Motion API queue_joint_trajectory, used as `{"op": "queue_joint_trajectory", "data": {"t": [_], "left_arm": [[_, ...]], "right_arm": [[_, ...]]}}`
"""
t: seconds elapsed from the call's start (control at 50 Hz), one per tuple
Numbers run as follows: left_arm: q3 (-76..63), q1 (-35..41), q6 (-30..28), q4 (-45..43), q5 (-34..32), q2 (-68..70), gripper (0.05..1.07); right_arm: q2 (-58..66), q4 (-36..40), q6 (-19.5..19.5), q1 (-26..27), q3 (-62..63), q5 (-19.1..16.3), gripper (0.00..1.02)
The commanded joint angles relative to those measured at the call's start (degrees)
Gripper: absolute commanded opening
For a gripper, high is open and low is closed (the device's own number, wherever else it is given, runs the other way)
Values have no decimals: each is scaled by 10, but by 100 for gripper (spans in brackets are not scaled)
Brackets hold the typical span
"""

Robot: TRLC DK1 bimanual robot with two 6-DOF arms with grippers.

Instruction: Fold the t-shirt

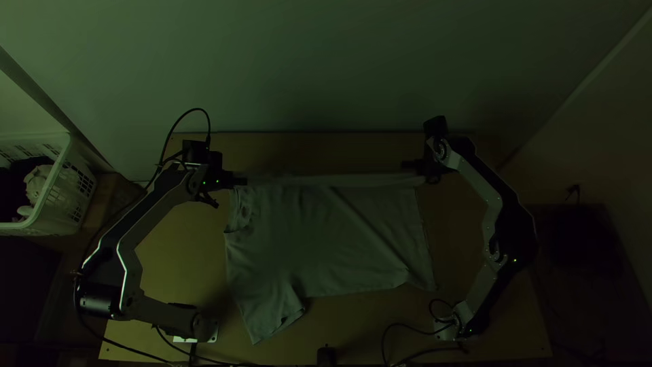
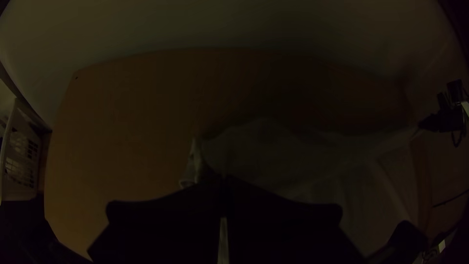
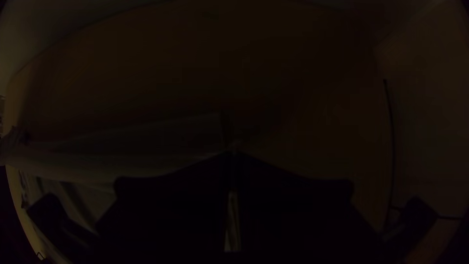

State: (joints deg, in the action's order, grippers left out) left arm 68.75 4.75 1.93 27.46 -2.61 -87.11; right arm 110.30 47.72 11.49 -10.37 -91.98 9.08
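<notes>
Left wrist view: the left pincer (image 2: 224,180) has its fingers pressed together on the raised edge of the t-shirt (image 2: 288,156), at the end nearer the white basket (image 2: 20,156). A small crumpled part hangs beside the fingertips on their basket side, over the worktop (image 2: 122,122).

Right wrist view: the right pincer (image 3: 234,152) likewise has its fingers brought together, pinching the same edge near its end farther from the basket. Between the two holds this edge forms a long, drawn-out band, apparently clear of the worktop.

Top view: the t-shirt lies to the right of the basket, mostly spread on the worktop, collar (image 1: 243,211) toward the basket and hem (image 1: 426,245) away from it. A sleeve (image 1: 273,314) lies flat at the basket-side end, toward the arms' bases; a diagonal crease (image 1: 370,228) crosses the body. Handling, as judged: light, limp and not fragile, the fabric should drape readily but wrinkle or sag if the holds draw closer together. The two ends of the raised edge, near shoulder and hem, are suitable grasping points; an even tension would suit carrying it over the body, whereas too strong a pull could slip it from either pincer
</notes>
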Motion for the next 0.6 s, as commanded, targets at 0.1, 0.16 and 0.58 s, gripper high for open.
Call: {"op": "queue_joint_trajectory", "data": {"t": [0.1,0.16,0.58], "left_arm": [[-59,2,3,0,2,45,8],[-74,5,4,0,2,54,8],[-163,30,4,-34,2,48,8]], "right_arm": [[-42,-19,-9,0,62,14,3],[-49,-26,-8,0,76,15,3],[-73,-34,-11,3,142,18,3]]}}
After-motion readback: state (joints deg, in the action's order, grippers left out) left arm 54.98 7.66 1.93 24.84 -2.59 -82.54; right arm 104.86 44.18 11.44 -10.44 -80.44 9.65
